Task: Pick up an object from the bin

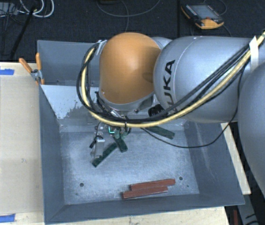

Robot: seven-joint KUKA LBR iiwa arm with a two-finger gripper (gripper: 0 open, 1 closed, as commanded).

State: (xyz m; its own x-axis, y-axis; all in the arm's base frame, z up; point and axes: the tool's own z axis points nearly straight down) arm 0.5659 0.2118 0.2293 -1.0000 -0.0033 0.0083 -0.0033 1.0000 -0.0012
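- Hanging beneath the orange wrist cover (125,69), the claw (107,138) is low over the floor of the bin (67,182), left of centre. Whether it is released or clenched I cannot tell, since the arm hides most of it.
- Just below it lie a few dark green flat pieces (105,153), crossed over one another. These look like the pick, though nothing shows them grasped.
- To do this step well, the claw should probably settle across the narrow width of one piece, away from the crossing, so no second piece drags along.
- Such thin pieces lie flat, so I judge it must go right down to the floor, then lift straight up.
- Another dark green strip (163,133) lies to the right, apart.
- Two red-brown bars rest near the front wall, well apart.
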